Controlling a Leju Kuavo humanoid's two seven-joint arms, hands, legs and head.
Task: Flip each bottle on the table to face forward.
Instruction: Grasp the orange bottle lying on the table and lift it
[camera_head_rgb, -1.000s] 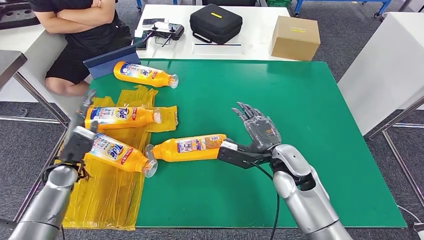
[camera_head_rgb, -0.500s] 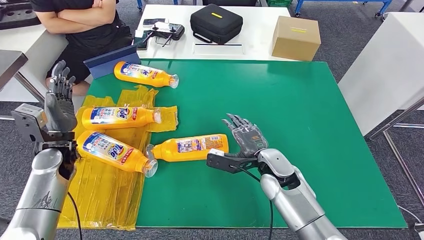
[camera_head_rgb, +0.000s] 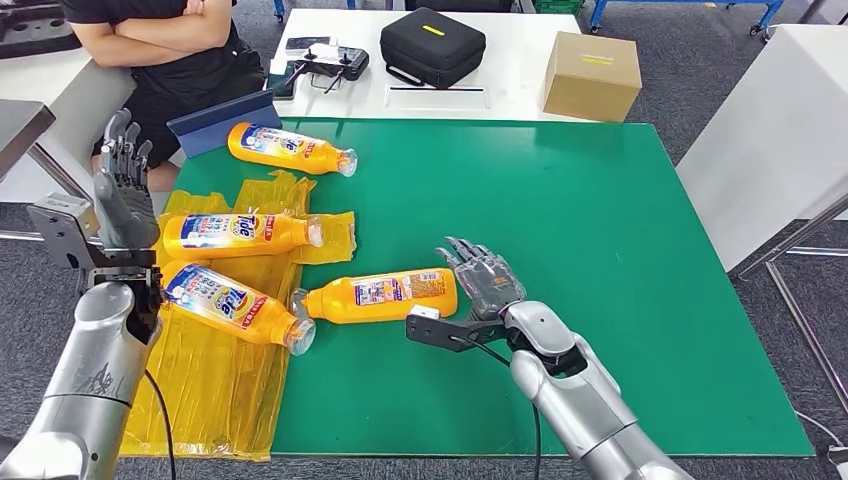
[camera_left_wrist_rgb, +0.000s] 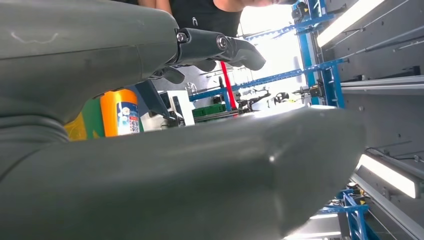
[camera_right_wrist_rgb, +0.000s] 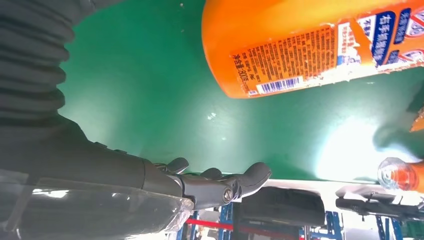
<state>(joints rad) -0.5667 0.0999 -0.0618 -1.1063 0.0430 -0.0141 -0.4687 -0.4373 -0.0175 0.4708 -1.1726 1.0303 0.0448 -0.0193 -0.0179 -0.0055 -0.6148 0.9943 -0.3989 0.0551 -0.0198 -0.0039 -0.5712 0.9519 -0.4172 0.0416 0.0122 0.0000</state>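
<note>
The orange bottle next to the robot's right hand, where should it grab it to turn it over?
Probably around the wide body of the orange bottle, near its flat base, coming from the right hand side. It lies on its side with the base toward that open hand and the narrow cap end pointing away.

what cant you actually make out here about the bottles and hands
- Left wrist view: the left hand blocks nearly all of the far bottle.
- Right wrist view: the centre bottle is cut off by the edge; its small print is unreadable.
- Head view: whether the right hand touches that bottle's base; the angle hides any gap.
</note>
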